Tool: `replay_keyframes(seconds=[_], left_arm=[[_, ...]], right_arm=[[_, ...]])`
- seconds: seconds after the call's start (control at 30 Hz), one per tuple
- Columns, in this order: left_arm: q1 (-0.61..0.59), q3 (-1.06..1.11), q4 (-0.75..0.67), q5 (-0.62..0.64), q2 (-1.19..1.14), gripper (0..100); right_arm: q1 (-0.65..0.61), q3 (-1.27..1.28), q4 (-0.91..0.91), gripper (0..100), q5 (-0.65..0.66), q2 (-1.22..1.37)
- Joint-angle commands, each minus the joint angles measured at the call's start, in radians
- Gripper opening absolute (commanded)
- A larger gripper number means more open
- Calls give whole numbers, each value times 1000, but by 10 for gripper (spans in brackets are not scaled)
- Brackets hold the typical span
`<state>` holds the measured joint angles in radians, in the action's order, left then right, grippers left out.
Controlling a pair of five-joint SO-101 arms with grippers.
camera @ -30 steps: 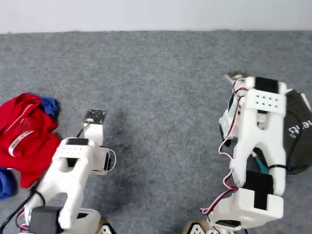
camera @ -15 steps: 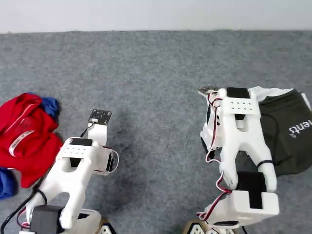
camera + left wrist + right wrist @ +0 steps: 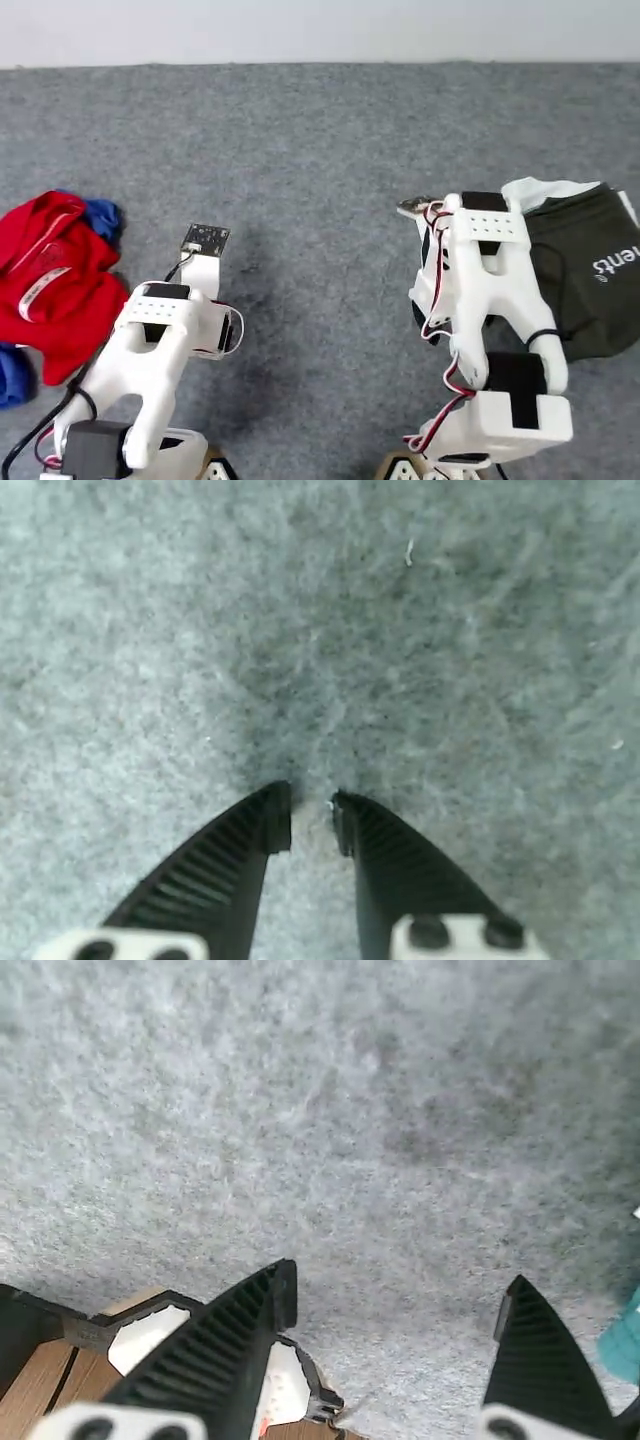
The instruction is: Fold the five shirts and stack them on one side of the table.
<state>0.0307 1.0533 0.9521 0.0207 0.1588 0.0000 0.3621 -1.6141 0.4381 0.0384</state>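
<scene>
Since the right arm has swung partly off the dark shirt toward the table's middle, that shirt lies partly uncovered at 3 o'clock, and the right gripper gapes empty over grey mat. The left gripper, all but clenched on nothing, has barely stirred. The crumpled red shirt and blue shirt wait at 9 o'clock, likely next.

We think this is a robot lab. A desk covered in grey felt meets a plain white wall on the far side. On it stand a white left arm and right arm with loose wires.
</scene>
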Motion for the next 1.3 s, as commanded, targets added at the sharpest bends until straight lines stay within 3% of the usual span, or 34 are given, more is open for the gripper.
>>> replay_keyframes(seconds=[0.0, 1.27], left_arm=[[48, 4, -18, 0, -57, 119], [46, 5, -17, 0, -57, 119]], right_arm=[[-7, 0, 7, 318, 15, -41], [-8, 55, 28, 318, 15, -41]])
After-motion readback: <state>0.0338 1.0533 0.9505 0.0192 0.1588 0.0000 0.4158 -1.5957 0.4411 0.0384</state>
